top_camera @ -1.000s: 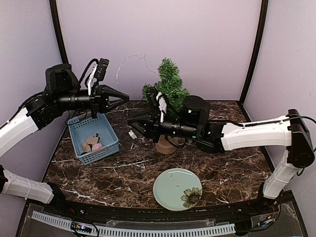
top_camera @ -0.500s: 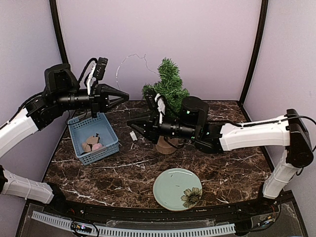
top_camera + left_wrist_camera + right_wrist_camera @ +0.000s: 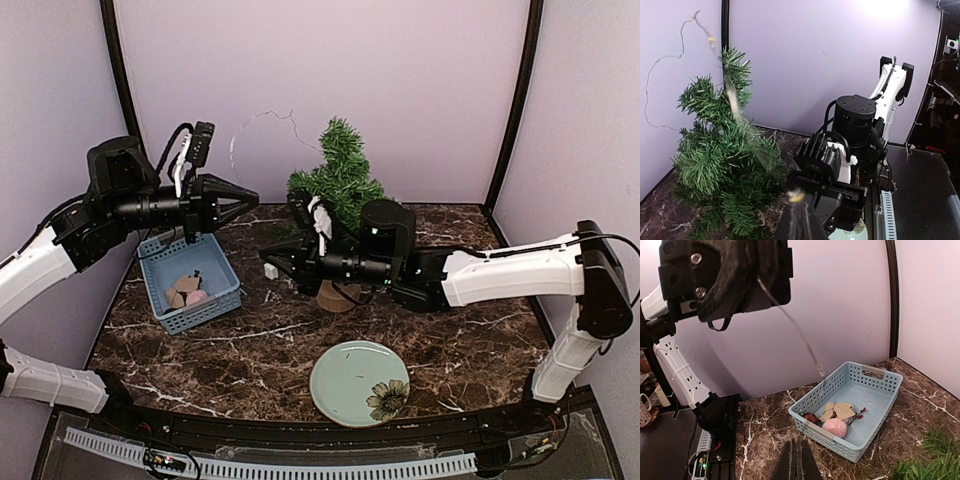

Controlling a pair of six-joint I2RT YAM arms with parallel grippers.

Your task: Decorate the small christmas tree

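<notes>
The small christmas tree (image 3: pixel 341 178) stands on its wood stump (image 3: pixel 337 296) at the back middle; it fills the left of the left wrist view (image 3: pixel 720 160). A thin light wire (image 3: pixel 262 117) arcs from the treetop to my left gripper (image 3: pixel 250 196), which is shut on it. It also shows in the left wrist view (image 3: pixel 660 60), where a yellow bulb (image 3: pixel 796 196) sits at the left gripper's (image 3: pixel 801 220) tips. My right gripper (image 3: pixel 268 258) is shut left of the tree; nothing shows between its fingers. In the right wrist view the right gripper (image 3: pixel 796 462) faces the wire (image 3: pixel 792 327).
A blue basket (image 3: pixel 215 297) at the left holds a pink pompom (image 3: pixel 834 427), a beige bow (image 3: pixel 836 411) and red berries. A small white piece (image 3: pixel 270 270) hangs under my right gripper. A green flowered plate (image 3: pixel 358 382) sits near the front edge.
My right gripper has closed and moved down slightly. The wire loop has shifted a little to the left. The left gripper has barely moved.
</notes>
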